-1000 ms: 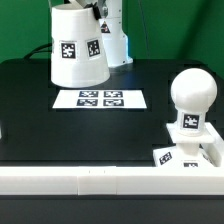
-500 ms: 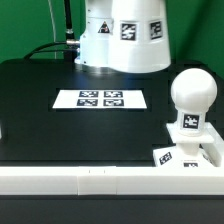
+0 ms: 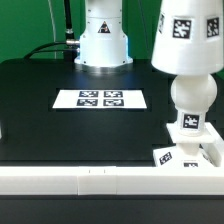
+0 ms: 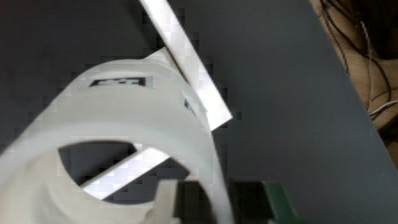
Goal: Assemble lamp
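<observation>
Above the round white plastic bulb [image 3: 191,94], at two o'clock on the black counter [image 3: 60,125], we carry the tapered white plastic shade [image 3: 189,38] wide mouth down, presumably to cap it. Our jaws pinch the shade's rim.

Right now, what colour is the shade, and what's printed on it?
White, with black-and-white square tags on the shade. The exterior view shows it best.
</observation>
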Tool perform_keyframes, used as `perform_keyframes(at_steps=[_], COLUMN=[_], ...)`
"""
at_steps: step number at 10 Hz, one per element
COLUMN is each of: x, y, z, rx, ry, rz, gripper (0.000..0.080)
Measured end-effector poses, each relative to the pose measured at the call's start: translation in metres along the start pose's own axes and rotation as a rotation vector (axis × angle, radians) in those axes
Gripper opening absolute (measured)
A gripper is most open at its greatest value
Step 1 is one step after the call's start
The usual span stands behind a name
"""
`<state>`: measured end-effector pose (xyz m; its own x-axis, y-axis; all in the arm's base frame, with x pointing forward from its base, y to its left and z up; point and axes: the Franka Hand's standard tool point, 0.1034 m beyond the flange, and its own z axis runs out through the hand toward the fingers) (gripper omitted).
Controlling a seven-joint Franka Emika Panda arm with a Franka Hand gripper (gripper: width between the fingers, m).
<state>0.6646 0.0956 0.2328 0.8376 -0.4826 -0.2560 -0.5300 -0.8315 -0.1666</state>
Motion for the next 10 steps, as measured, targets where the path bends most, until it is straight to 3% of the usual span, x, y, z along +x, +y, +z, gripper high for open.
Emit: perform_keyframes(at_steps=[2,8,10], x=[-0.002,0.001,0.002], y=[0.006,0.022,0.024], z=[0.026,0.063,0.065], rx=[-0.012,-0.032,-0.035], ry=[-0.003,-0.015,-0.019], rz=[0.007,0.027,0.023], gripper=[0.0045,0.0045,0.0045])
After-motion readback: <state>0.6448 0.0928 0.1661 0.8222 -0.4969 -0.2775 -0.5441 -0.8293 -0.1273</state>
